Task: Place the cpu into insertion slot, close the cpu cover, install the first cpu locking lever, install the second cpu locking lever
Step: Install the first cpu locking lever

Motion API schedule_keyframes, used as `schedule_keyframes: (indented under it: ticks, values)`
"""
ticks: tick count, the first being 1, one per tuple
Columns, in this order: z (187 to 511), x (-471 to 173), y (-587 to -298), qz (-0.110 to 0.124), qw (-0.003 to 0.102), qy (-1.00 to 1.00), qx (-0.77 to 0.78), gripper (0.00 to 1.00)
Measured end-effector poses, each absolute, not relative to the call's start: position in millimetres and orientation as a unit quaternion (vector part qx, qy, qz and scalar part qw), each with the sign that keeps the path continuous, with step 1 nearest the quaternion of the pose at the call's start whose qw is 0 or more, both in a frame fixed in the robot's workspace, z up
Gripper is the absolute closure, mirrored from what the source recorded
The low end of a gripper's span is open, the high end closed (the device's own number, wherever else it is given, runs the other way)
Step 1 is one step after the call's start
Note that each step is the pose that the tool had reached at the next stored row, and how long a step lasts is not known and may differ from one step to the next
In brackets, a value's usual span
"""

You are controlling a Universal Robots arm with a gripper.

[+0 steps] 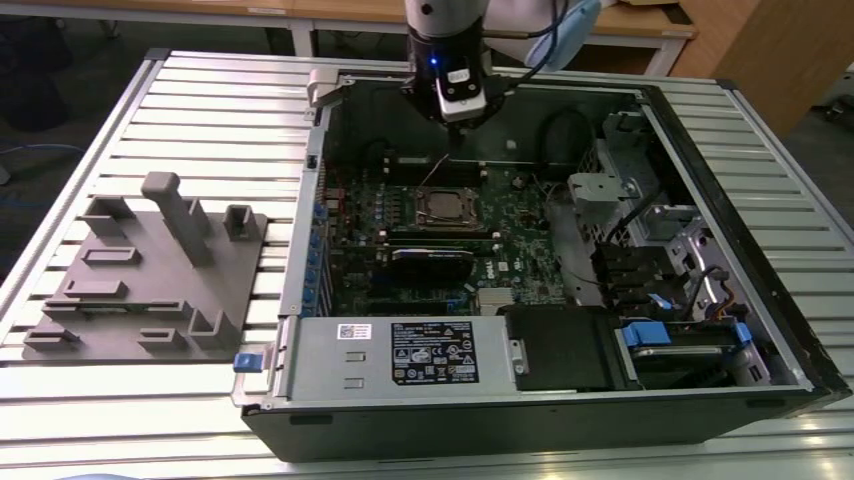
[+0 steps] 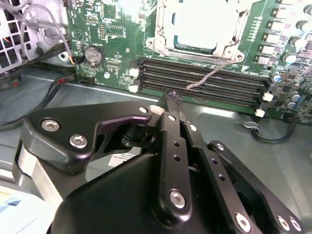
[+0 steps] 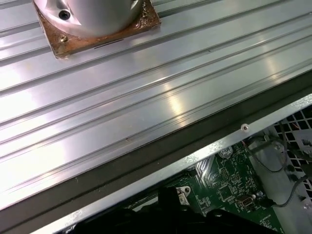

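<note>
Although the chip (image 2: 195,22) already sits in the socket (image 1: 449,207) with the metal frame (image 2: 168,27) lying flat around it, the job could go wrong from here, in my judgement. A thin grey lever (image 2: 214,73) juts out from the corner of the socket and slants across the long black memory slots (image 2: 204,80) in the second wrist view; it looks loose rather than hooked down. If the jaws (image 2: 171,96) came at it from a poor angle, the tips could slip off the wire and scrape the green board (image 1: 534,215) or catch the memory clips. A push on the frame before the chip is seated squarely could also bend the pins beneath — that part cannot be checked from here.

The jaws look pinched together with nothing between them, tips meeting in one narrow black point. They hang above the far edge of the board inside the open computer case (image 1: 694,400), which rests on the ribbed metal surface (image 1: 214,110). The socket and chip lie just beyond the memory slots from the tips — near, but apart
</note>
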State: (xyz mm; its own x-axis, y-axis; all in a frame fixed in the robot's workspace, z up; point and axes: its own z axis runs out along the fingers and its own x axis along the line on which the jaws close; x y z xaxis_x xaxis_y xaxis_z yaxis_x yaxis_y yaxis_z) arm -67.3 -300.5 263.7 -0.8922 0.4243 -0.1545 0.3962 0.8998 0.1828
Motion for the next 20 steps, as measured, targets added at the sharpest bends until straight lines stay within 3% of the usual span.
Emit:
schedule_keyframes:
  ticks: [9, 20]
  values:
    - [261.4, -88.9, -302.8, 0.077, 0.110, 0.968, 0.210, 0.90]
    - [244.2, -95.2, -304.5, 0.078, 0.116, 0.968, 0.210, 0.90]
